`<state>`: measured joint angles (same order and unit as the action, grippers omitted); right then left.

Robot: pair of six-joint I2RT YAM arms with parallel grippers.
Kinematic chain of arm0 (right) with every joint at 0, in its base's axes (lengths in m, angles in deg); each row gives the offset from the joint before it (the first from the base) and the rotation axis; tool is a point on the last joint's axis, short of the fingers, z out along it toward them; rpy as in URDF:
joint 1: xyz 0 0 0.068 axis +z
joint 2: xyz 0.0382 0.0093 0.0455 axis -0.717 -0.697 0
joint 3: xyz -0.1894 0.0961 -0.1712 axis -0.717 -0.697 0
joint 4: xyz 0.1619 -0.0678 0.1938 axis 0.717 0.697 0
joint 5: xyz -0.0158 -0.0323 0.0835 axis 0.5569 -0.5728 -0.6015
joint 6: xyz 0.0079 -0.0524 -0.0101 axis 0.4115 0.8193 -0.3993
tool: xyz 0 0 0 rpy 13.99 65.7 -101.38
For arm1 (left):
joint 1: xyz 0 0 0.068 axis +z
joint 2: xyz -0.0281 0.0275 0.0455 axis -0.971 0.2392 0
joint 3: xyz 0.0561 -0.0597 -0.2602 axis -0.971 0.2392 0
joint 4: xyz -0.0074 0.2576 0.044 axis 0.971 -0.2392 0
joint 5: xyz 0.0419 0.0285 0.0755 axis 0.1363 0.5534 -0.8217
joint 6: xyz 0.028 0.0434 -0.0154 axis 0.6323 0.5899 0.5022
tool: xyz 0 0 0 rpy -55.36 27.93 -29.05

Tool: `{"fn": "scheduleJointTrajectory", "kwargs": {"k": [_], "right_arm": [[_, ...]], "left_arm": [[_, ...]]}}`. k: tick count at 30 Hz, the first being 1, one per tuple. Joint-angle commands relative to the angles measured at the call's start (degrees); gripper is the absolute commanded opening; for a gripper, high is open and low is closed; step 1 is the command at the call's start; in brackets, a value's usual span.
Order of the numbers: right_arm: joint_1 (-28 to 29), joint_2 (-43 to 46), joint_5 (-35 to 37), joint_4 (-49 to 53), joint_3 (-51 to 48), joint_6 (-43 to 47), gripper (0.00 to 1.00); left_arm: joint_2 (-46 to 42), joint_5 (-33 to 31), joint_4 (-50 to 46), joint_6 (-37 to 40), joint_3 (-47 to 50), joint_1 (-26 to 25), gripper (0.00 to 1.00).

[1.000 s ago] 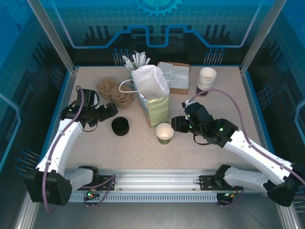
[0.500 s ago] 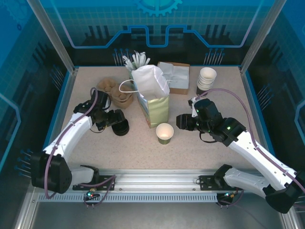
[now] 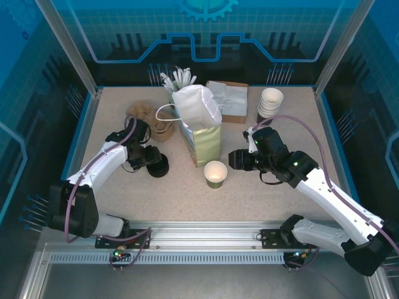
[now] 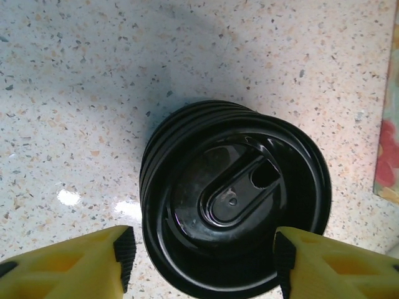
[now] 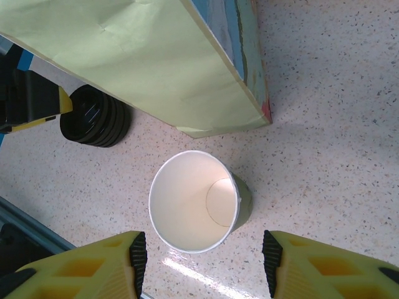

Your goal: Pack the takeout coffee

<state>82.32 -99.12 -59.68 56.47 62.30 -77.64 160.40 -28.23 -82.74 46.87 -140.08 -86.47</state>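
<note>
Bag [image 3: 201, 128] stands just behind lidless green cup [image 3: 215, 174].

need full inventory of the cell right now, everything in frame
paper bag: 1, white over green, centre, upright
cup: 1, olive-green, no lid, in front of the bag
lids: 1 stack, black, left of the bag
stacked cups: 1 stack, white-rimmed, back right
drink carriers: count unclear, brown, back left
box: 1, brown, white paper inside, behind the bag
thin sticks: bunch, white, back centre
table: 1, speckled beige
left gripper: yellow fingers, open, astride the lids
right gripper: yellow fingers, open, at the cup
</note>
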Motion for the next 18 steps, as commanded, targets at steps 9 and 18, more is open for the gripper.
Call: {"fn": "scheduleJointTrajectory", "kwargs": {"k": [9, 18], "right_arm": [[-1.3, -0.7, -1.5, 0.0, 0.1, 0.6, 0.54], [-1.6, -1.0, -1.3, 0.0, -0.4, 0.4, 0.54]], "left_arm": [[2.7, -2.6, 1.2, 0.5, 1.6, -0.5, 0.53], [3.5, -2.6, 1.7, 0.8, 1.5, -0.5, 0.42]]}}
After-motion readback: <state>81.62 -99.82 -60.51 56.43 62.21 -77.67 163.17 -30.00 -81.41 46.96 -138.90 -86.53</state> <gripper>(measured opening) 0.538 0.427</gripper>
